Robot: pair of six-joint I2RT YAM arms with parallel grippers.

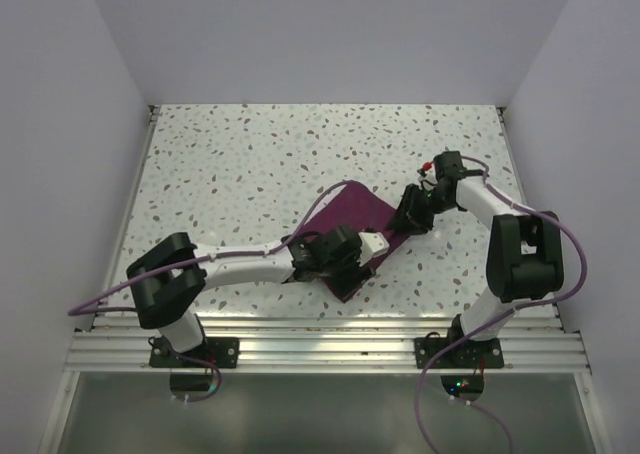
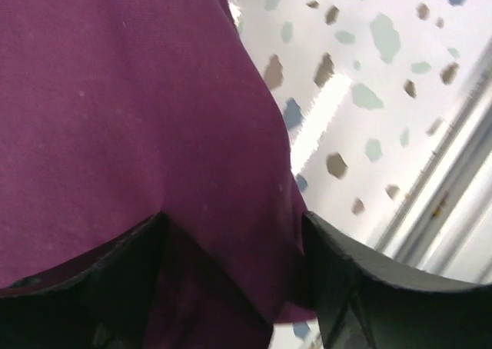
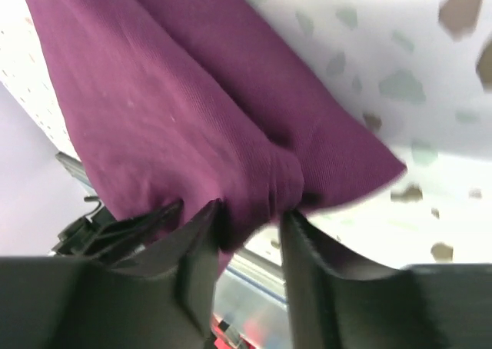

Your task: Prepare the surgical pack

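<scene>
While both arms reach in over the speckled table (image 1: 250, 154), we note the dark purple cloth (image 1: 345, 209) lying near the middle of it as a flat folded bundle, turned so that its corners point away from and toward the arm bases. We see no tray, instruments or gauze; only the cloth shows.

Left claw (image 1: 362, 248): it sits low on the near right edge of the bundle. In its wrist view the two black fingers (image 2: 115, 287) stand well apart and a rounded fold of purple fabric fills the whole gap between them, reaching both inner faces. We cannot tell whether the fingers press on the fold or merely straddle it.

Right claw (image 1: 408, 219): it sits at the right corner of the bundle, its arm bent back toward the right wall. In its wrist view the fingers (image 3: 196, 249) are drawn close together, and the fabric bunches into creases that run down into the narrow gap. We read this as a pinch on the cloth's corner.

The two claws lie near each other along the right side of the cloth. Beyond the fabric, the left wrist view shows the metal rail (image 1: 320, 339) at the table's near edge.
</scene>
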